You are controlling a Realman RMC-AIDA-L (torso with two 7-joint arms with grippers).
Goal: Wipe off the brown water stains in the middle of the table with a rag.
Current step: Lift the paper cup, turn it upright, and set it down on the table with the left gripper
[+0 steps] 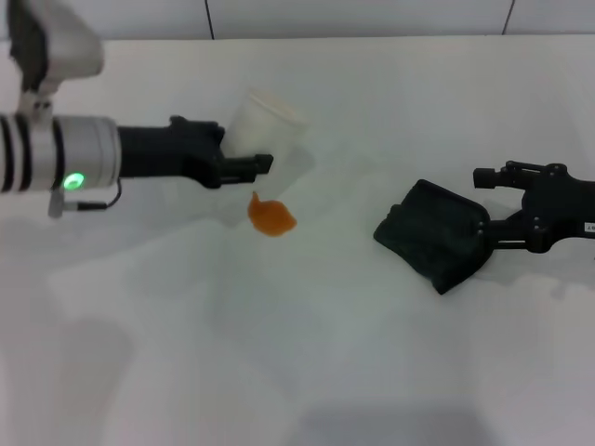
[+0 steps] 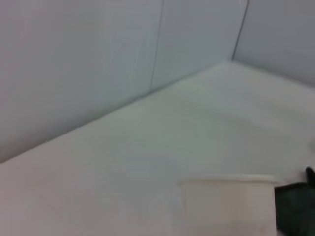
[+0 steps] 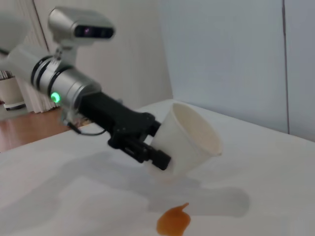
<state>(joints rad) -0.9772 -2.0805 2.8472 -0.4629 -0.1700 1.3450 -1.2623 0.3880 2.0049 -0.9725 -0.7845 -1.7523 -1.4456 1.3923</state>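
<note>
On the table, mid-left: small brown stain, unwiped, just near of a tilted white cup
Left gripper pinching the cup above the stain; right gripper at far right, fingers spread astride the edge of a dark rag lying well right of the stain

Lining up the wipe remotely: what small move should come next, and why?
Probably move the cup left, away from the stain, with the left gripper. The right gripper's fingers sit at the rag's edge, while the brown water stain lies untouched on the table. The left gripper holds the white cup tilted.
</note>
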